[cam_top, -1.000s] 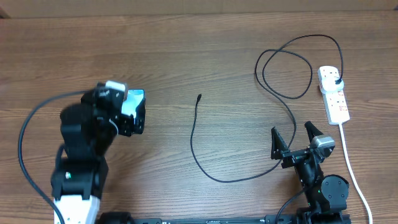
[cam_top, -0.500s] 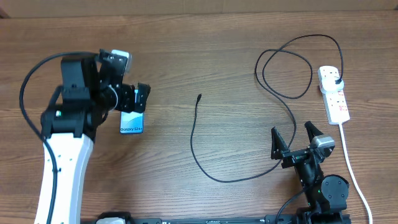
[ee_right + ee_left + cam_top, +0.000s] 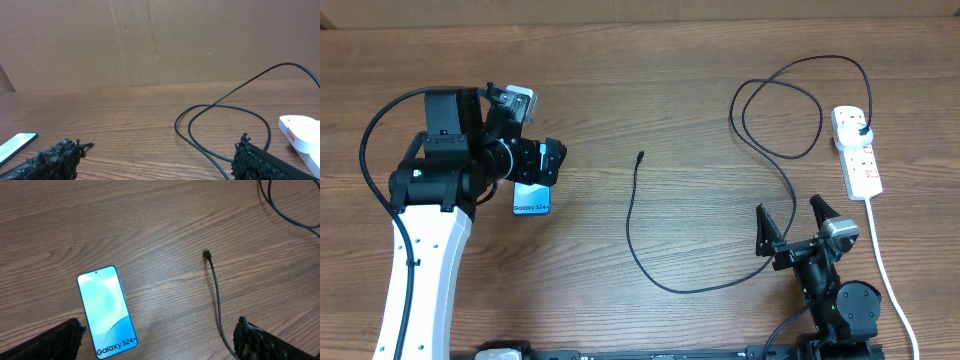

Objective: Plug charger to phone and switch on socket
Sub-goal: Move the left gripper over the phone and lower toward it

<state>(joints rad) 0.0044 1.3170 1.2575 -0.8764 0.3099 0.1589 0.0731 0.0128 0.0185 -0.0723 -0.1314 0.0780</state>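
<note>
Your left jaws stand wide open and hold nothing. They hang over the phone [image 3: 106,311], touching neither it nor anything else. The phone lies flat and face up on the bench [image 3: 670,80], its blue-teal screen reading "Galaxy S24+". In the left wrist view it sits between the 2 fingertips [image 3: 55,340], nearer the one on the picture's left.

The charger [image 3: 632,230] lies loose on the bench. Its connector tip [image 3: 206,254] rests to the right of the phone, well apart from it and unplugged. From there the thin black cable curves toward the near edge, then loops up to the black plug [image 3: 861,130], which is seated in the far end of the socket [image 3: 856,152].

Your right jaws are also fully open and empty. They hang well above the front of the bench, pointing toward the far side. The socket's white cord [image 3: 880,250] runs just to their right. The charger's cable passes beneath them; you cannot tell whether it touches.
</note>
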